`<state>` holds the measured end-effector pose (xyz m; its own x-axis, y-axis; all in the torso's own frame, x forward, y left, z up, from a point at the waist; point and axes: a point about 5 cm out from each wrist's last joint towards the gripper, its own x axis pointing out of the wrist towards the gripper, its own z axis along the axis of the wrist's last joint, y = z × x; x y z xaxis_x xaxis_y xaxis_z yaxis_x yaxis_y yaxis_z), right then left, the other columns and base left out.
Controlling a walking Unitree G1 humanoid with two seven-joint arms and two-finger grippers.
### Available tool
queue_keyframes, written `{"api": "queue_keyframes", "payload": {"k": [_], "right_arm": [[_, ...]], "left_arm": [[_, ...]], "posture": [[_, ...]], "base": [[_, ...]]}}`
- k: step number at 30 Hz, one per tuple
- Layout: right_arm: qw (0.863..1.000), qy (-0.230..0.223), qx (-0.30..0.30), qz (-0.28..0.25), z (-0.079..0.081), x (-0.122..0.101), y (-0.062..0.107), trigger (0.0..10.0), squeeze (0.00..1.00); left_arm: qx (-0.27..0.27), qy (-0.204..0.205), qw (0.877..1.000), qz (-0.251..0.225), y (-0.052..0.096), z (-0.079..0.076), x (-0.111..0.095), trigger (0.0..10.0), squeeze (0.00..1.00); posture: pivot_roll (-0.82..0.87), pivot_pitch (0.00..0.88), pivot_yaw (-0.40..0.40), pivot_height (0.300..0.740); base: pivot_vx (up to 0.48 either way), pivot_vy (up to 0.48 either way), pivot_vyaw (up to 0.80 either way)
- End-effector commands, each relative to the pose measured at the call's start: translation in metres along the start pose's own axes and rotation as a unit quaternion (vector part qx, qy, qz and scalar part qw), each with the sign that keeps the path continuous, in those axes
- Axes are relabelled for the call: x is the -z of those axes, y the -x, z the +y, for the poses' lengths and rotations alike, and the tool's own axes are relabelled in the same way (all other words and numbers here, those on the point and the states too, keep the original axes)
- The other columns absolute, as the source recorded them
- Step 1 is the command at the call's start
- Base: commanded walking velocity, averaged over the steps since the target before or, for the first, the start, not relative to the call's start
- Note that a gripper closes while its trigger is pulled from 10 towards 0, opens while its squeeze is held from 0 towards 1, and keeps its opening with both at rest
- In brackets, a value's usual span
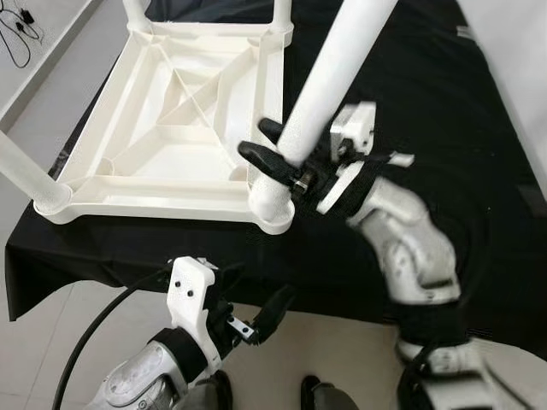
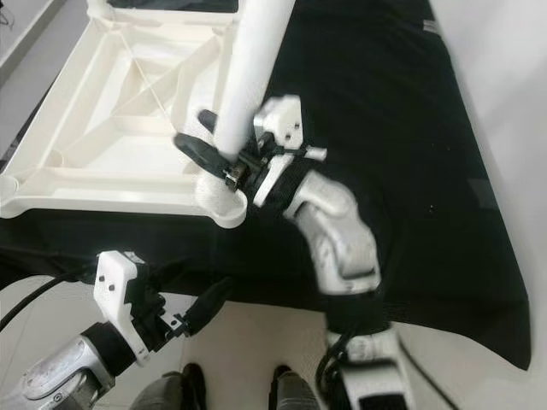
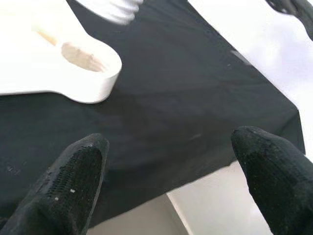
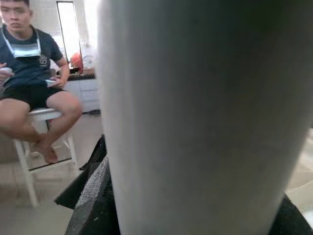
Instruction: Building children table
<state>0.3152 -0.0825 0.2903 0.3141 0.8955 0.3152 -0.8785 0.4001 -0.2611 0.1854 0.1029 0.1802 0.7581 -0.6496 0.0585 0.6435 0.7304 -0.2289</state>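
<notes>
Black cloth (image 1: 444, 128) covers the desk, and pale floor tiles (image 1: 51, 342) show at its near edge. On the cloth lies the white plastic children's table top (image 1: 184, 111), turned upside down so that its ribbed underside faces up. It sits on the left half of the desk, with its near right corner socket (image 1: 272, 205) close to the near edge.

A white table leg (image 1: 333, 77) is held above that near right socket, leaning slightly to the right as it rises. The right tool (image 1: 278, 152) is clamped around this leg just above the socket, one black finger on each side of the tube; in the right wrist view the leg (image 4: 195, 112) stands just ahead of the camera, between the finger bases. Another leg (image 1: 21, 166) is fitted at the near left corner, and two more rise from the far corners (image 1: 137, 13).

The left tool (image 3: 171, 171) hovers low off the near edge of the desk, below the table top, its fingers (image 3: 73, 181) spread wide and holding nothing. Its wrist view looks across the cloth toward the corner socket (image 3: 80, 61).

Beyond the leg in the right wrist view, a person (image 4: 34, 88) sits on a white stool (image 4: 34, 147).
</notes>
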Motion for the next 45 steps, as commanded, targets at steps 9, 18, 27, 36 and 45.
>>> {"api": "queue_keyframes", "payload": {"k": [9, 18, 27, 36, 45], "right_arm": [[0.999, 0.031, -0.018, 0.033, -0.019, 0.019, -0.012, 10.0, 0.00], [0.989, -0.006, -0.109, 0.096, -0.031, 0.043, -0.005, 10.0, 0.00], [0.983, -0.018, -0.152, 0.101, -0.038, 0.043, 0.001, 10.0, 0.00], [0.985, -0.006, -0.149, 0.091, -0.054, 0.030, 0.006, 10.0, 0.00], [0.975, 0.011, -0.203, 0.089, -0.060, 0.013, 0.011, 10.0, 0.00]], "left_arm": [[0.004, 0.013, 1.000, 0.007, 0.001, -0.001, 0.005, 10.0, 0.00], [-0.015, -0.031, 0.999, 0.022, 0.013, 0.000, 0.001, 10.0, 0.00], [-0.031, -0.040, 0.998, 0.037, 0.025, 0.008, 0.000, 10.0, 0.00], [-0.036, -0.012, 0.998, 0.045, 0.041, -0.007, 0.001, 10.0, 0.00], [-0.036, 0.009, 0.998, 0.047, 0.053, -0.022, -0.002, 10.0, 0.00]], "posture": [[0.05, 0.258, -0.014, 0.740], [0.10, 0.296, -0.014, 0.740], [0.11, 0.337, 0.002, 0.740], [0.14, 0.386, 0.022, 0.740], [0.15, 0.420, 0.027, 0.740]], "base": [[0.000, 0.000, 0.00], [0.000, 0.000, 0.00], [0.000, 0.000, 0.00], [0.000, 0.000, 0.00], [0.000, 0.000, 0.00]]}}
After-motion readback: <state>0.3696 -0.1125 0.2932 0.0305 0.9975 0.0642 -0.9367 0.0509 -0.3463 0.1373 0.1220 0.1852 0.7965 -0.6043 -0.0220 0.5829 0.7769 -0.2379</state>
